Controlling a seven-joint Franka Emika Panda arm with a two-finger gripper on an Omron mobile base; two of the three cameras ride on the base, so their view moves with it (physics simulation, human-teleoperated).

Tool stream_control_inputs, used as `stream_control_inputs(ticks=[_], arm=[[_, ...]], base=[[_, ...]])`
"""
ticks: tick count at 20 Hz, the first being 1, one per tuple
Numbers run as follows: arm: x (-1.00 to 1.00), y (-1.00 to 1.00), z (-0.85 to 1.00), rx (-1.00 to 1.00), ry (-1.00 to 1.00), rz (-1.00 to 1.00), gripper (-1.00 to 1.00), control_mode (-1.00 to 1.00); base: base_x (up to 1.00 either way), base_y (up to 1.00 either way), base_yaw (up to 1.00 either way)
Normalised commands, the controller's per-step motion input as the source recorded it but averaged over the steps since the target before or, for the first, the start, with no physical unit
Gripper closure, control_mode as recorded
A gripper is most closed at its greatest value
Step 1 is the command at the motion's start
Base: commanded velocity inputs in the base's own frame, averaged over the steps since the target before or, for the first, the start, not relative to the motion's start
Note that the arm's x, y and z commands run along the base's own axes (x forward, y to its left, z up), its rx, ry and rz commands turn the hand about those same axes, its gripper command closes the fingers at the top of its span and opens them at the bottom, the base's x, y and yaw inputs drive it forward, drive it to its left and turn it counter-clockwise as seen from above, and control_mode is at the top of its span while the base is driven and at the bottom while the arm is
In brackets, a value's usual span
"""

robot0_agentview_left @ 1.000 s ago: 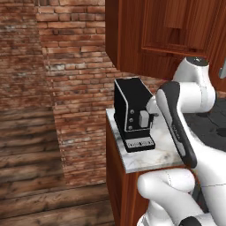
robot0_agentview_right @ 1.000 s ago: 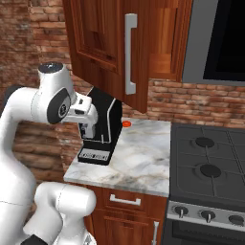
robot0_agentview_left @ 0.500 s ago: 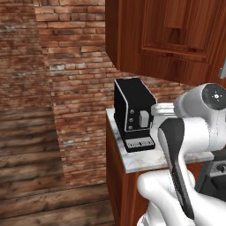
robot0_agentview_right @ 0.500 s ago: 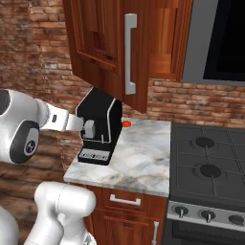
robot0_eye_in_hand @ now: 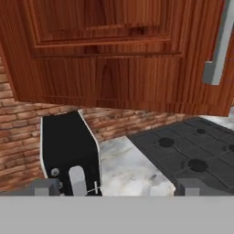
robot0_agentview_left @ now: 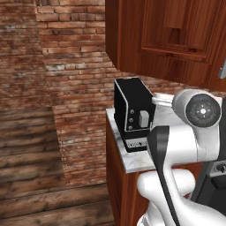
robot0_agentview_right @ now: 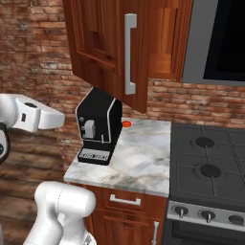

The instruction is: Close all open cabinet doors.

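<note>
Right base view: cabinet door (robot0_agentview_right: 103,45) ajar above coffee machine (robot0_agentview_right: 98,127).

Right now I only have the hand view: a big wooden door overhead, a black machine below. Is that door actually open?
Observer: Yes. From the right base view, the cabinet door stands angled out over the counter, with its handle at the free edge.
Operator: Anything behind the black machine?
Observer: A small red thing lies on the counter near the brick wall, beside the black machine.
Operator: What's right of the cabinet?
Observer: A black-panelled microwave sits above the stove.
</note>
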Motion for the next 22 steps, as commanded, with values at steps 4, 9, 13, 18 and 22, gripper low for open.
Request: stream_control_inputs(ticks=[4, 9, 13, 18, 22], arm=[[-0.3, -0.1, 0.53, 0.01, -0.19, -0.18, -1.0, -1.0], [-0.4, -0.29, 0.38, 0.1, -0.16, -0.17, -1.0, -1.0], [-0.29, -0.11, 0.56, 0.08, -0.14, -0.14, -1.0, -1.0], [-0.2, 0.08, 0.17, 0.01, -0.02, -0.03, -1.0, -1.0], [-0.09, 0.05, 0.0, 0.0, 0.01, 0.0, -1.0, -1.0]], base=[[0.0, 0.0, 0.0], [0.0, 0.0, 0.0], [0.0, 0.0, 0.0], [0.0, 0.0, 0.0], [0.0, 0.0, 0.0]])
